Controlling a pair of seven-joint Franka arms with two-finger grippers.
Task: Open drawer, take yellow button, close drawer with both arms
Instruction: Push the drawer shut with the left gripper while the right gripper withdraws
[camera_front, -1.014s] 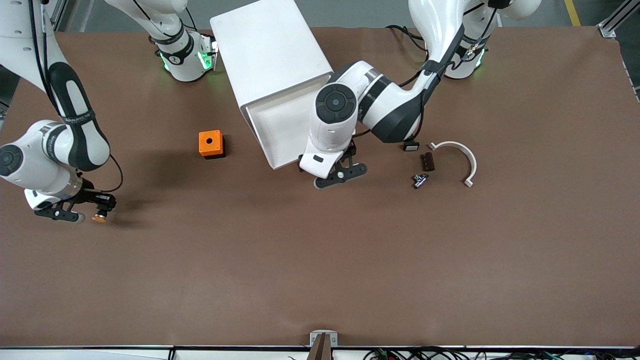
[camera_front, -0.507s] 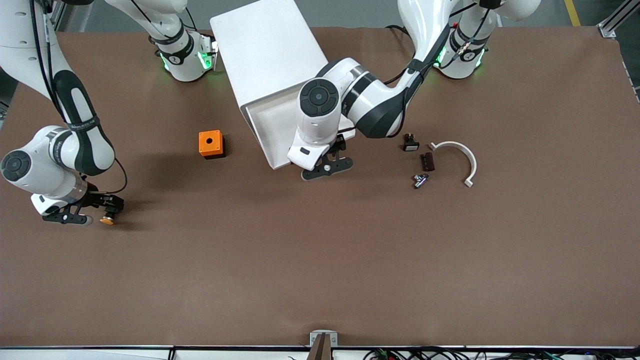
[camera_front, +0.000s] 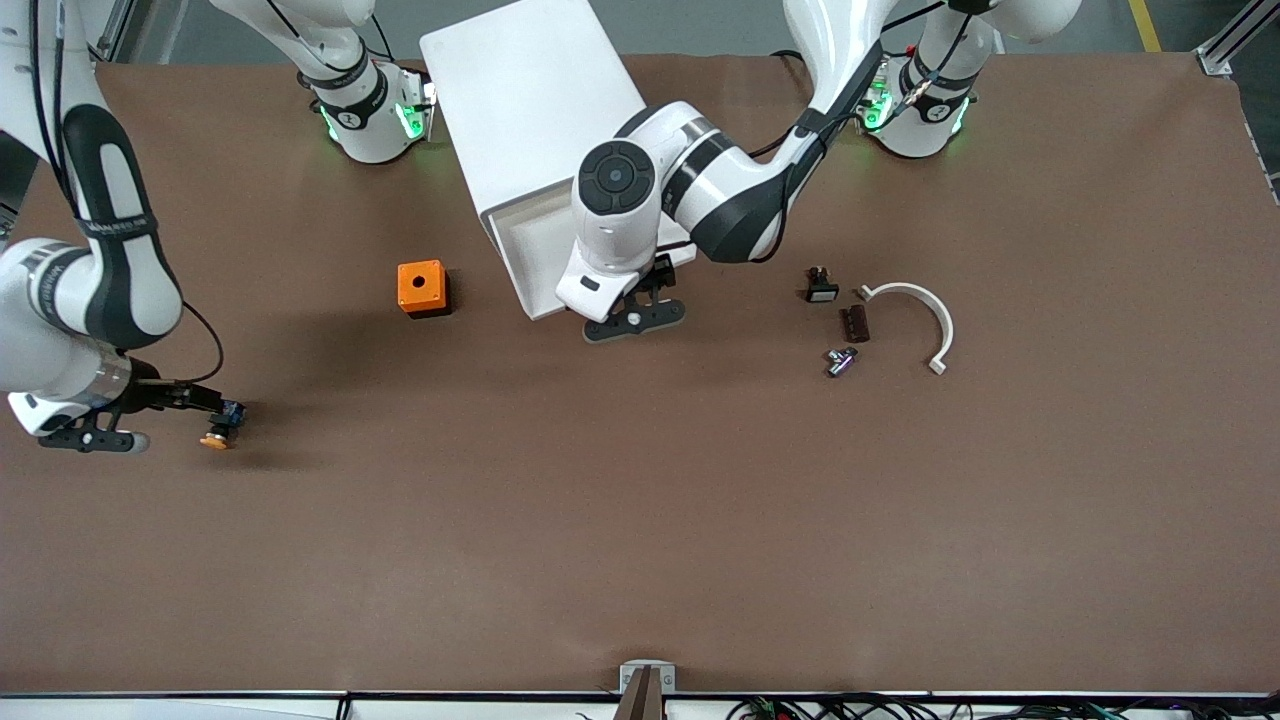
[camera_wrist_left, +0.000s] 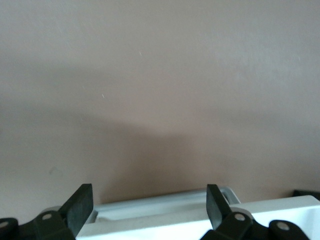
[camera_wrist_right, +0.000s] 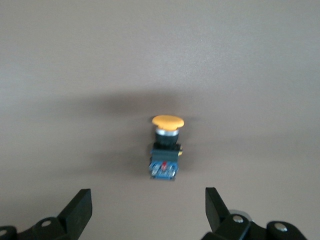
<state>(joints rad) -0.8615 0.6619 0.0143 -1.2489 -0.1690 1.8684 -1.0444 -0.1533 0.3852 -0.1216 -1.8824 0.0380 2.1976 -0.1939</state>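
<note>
Left end effector (camera_front: 634, 321), jaws spread, sits at the open drawer (camera_front: 545, 262) front; push squarely on the front panel so it slides straight in. Right end effector (camera_front: 150, 420) is open too, the button (camera_front: 216, 437) lying free on the surface just ahead of it: orange-yellow cap, black body, blue base.

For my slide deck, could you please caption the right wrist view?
Open right gripper over the table, the orange-capped button lying released just ahead of its fingers.
</note>
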